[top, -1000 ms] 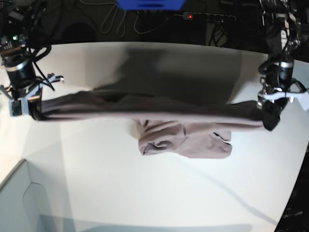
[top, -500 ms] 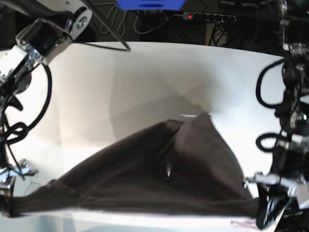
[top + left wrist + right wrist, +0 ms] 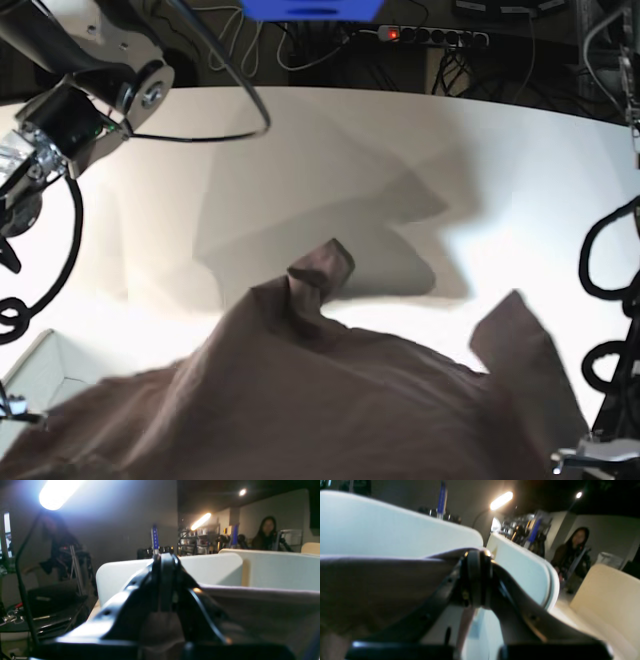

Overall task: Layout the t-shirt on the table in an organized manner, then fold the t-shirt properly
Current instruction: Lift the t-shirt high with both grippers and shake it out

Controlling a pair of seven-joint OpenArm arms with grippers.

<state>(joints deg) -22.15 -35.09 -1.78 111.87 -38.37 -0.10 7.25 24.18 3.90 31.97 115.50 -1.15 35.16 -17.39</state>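
Note:
The mauve-pink t-shirt (image 3: 330,400) is lifted off the white table (image 3: 300,150) and spread across the bottom half of the base view, with one sleeve (image 3: 320,268) curling up and another flap (image 3: 520,340) at the right. My left gripper (image 3: 163,562) is shut on the shirt's edge, and the cloth (image 3: 262,605) stretches away to its right. My right gripper (image 3: 476,557) is shut on the other edge, with the cloth (image 3: 382,580) stretching to its left. Both gripper tips are below the base view's bottom edge.
A pale grey box corner (image 3: 40,375) sits at the front left, and its walls (image 3: 275,567) show behind the grippers. Arm links and cables hang at the left (image 3: 70,110) and right (image 3: 610,280). A power strip (image 3: 430,35) lies behind the table. A person (image 3: 265,532) sits in the background.
Both grippers have carried the stretched shirt from low over the table up and toward the near edge. The shirt now fills the lower base view and its hanging part has left the table.

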